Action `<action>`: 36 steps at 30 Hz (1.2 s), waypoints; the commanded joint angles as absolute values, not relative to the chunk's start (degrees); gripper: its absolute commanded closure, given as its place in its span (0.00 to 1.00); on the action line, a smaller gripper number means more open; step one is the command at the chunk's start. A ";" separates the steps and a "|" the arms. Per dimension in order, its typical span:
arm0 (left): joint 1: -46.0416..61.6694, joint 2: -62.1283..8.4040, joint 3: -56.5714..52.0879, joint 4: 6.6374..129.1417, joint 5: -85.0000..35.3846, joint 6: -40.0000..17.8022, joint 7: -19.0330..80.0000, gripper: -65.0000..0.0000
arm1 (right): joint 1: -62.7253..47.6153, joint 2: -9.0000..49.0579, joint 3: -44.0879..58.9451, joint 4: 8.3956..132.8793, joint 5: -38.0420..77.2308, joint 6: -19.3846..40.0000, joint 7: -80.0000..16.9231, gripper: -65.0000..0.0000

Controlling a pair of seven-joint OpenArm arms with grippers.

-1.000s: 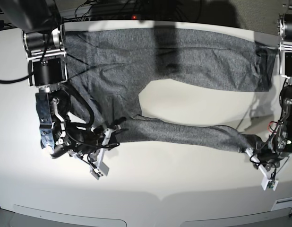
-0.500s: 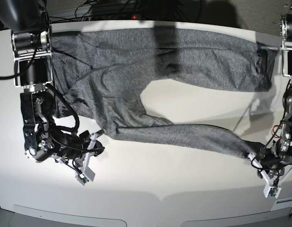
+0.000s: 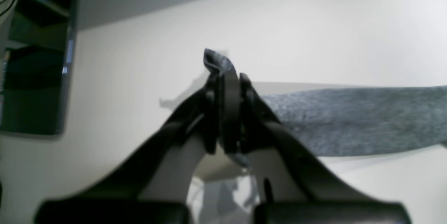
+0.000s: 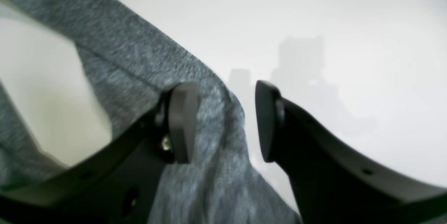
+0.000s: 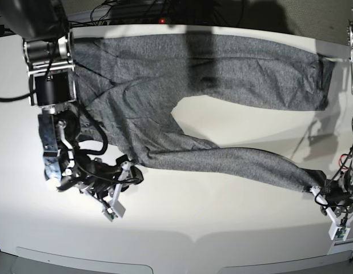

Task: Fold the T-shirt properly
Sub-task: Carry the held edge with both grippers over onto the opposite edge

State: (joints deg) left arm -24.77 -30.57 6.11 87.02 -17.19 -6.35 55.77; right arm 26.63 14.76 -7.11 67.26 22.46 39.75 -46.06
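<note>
Base view shows the large heather-grey, long-sleeved knit T-shirt [image 5: 182, 74] spread flat on the white desk [image 5: 193, 228]. Its body lies along the far edge of the desk, and one long sleeve runs down toward the near edge on that view's right. A pale patch of bare desk shows between the body and this sleeve.

At the end of that sleeve, near the desk's right edge in the base view, the left gripper [image 5: 323, 192] sits low over the surface. Left wrist view shows its two black jaws pressed together on a thin fold of the grey fabric, with a small tip of cloth [image 3: 215, 60] sticking up above the fingertips. From the pinch the sleeve stretches away to the right across the desk, and looks lifted a little where it is held.

Toward the opposite side of the desk, the right gripper [image 5: 129, 173] rests close to the near edge of the shirt's body, where the sleeve joins it. Right wrist view shows its jaws standing well apart. One dark finger pad [image 4: 181, 122] lies against or just over a raised ridge of the fabric, and the other finger [image 4: 267, 122] stands clear over bare desk beside the cloth's edge. Nothing is clamped between them; whether the first pad truly touches the fabric cannot be told.
</note>
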 commanded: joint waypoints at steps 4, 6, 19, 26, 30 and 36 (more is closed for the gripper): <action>-26.17 -31.46 5.72 87.96 -17.02 -6.17 55.05 1.00 | 28.42 13.23 -6.76 60.34 17.65 40.00 -43.48 0.57; -25.98 -31.44 5.72 87.96 -17.06 -6.15 54.98 1.00 | 28.42 12.97 -6.76 57.89 16.43 40.00 -43.22 0.57; -25.85 -31.44 5.72 87.96 -17.65 -6.15 54.85 1.00 | 28.08 12.71 -8.45 52.77 12.19 40.00 -42.83 0.69; -25.85 -31.46 5.72 87.96 -17.65 -6.17 54.85 1.00 | 28.93 12.69 -9.80 52.82 15.64 40.00 -46.33 1.00; -25.85 -31.46 5.72 87.96 -17.58 -6.17 53.78 1.00 | 30.72 12.88 -9.76 52.82 15.62 40.00 -46.44 1.00; -25.85 -31.46 5.72 87.96 -17.45 -6.17 53.17 1.00 | 33.63 13.10 -9.76 54.76 18.61 40.00 -48.82 1.00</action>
State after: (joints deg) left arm -24.27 -30.48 6.11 87.02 -17.65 -6.37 54.24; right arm 31.46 12.86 -9.91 53.56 18.00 39.72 -49.74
